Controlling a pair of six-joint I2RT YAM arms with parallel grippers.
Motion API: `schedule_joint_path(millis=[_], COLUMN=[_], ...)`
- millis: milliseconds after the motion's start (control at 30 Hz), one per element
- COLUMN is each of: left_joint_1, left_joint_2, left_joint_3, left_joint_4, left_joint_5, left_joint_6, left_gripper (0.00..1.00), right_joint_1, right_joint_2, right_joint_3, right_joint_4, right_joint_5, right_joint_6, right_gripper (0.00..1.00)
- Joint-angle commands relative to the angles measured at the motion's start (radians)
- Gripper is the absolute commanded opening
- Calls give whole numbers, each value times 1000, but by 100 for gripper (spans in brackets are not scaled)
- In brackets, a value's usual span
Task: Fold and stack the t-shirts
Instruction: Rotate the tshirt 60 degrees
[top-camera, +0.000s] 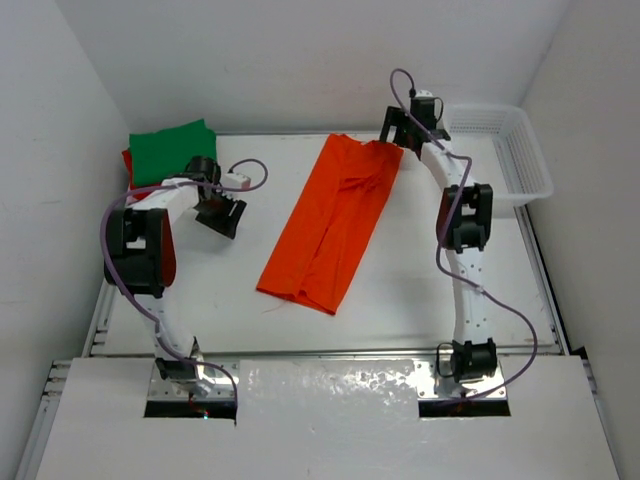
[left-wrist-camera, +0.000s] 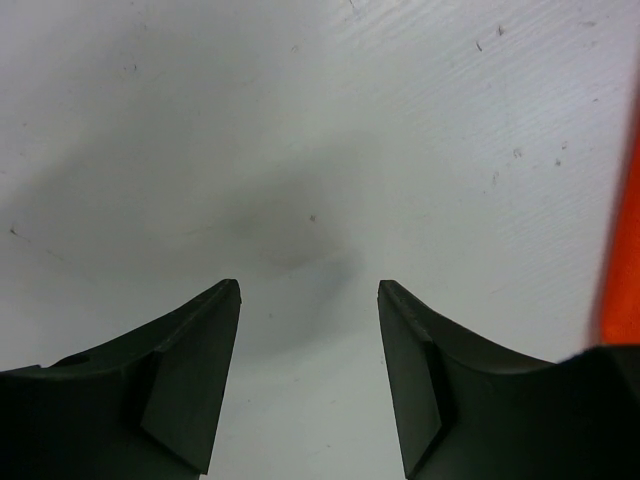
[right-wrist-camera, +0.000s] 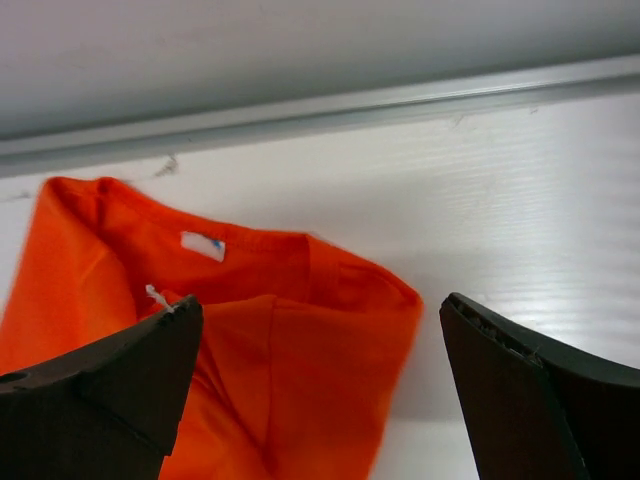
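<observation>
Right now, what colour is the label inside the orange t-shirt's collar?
White with a blue mark. The label shows best in the right wrist view.

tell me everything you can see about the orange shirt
The orange shirt is plain soft cloth, folded lengthwise into a long, slightly wrinkled strip. It lies flat on the white table, slanting from its collar end at the far side toward the near left. A small white tag shows inside the collar. The open right gripper hangs over the collar end; whether it touches the cloth is unclear.
</observation>
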Motion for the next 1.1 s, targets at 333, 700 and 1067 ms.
schedule_joint_path(millis=[333, 700, 1067], left_joint_1=[-20, -24, -25], left_joint_2=[-349, -626, -752], left_joint_3=[-101, -230, -307], left_joint_4=[84, 85, 99], left_joint_5=[58, 155, 162], left_joint_6=[-30, -59, -62], left_gripper=[57, 60, 62], right_joint_1=[177, 662, 766], right_joint_2=[-1030, -1546, -1259], right_joint_3=[-814, -1831, -1948], right_joint_4=[-227, 137, 561], right_joint_5=[103, 92, 1], right_joint_6=[133, 673, 867], right_gripper=[99, 98, 74])
